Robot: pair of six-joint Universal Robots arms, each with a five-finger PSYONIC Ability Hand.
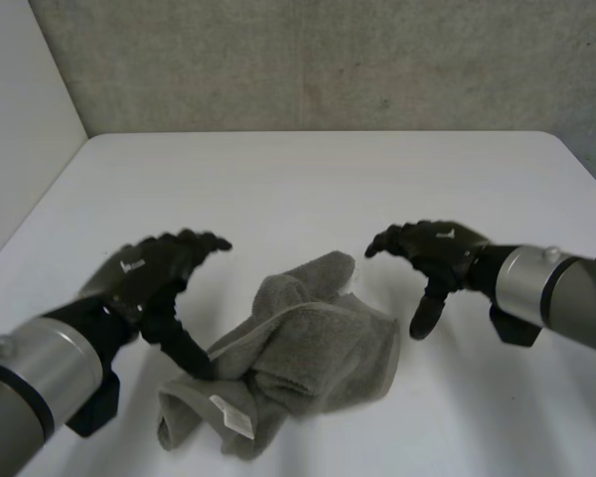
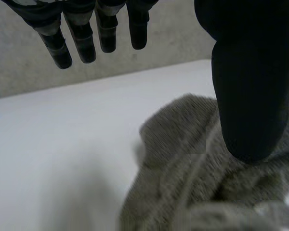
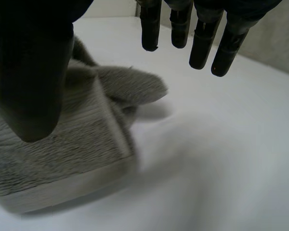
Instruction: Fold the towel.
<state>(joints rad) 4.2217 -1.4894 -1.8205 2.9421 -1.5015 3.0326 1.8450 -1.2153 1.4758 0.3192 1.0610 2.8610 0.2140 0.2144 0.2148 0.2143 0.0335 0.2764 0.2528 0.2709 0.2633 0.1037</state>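
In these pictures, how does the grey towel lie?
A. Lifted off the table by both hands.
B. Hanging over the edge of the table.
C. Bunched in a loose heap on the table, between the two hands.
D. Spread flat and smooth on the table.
C: the towel lies rumpled on the white table, with the left hand and the right hand open on either side of it.

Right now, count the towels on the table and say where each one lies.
1. A crumpled grey terry-cloth towel lies on the white table, between the left robot hand and the right robot hand, nearer the left one's thumb. Nothing seems hidden beneath it.
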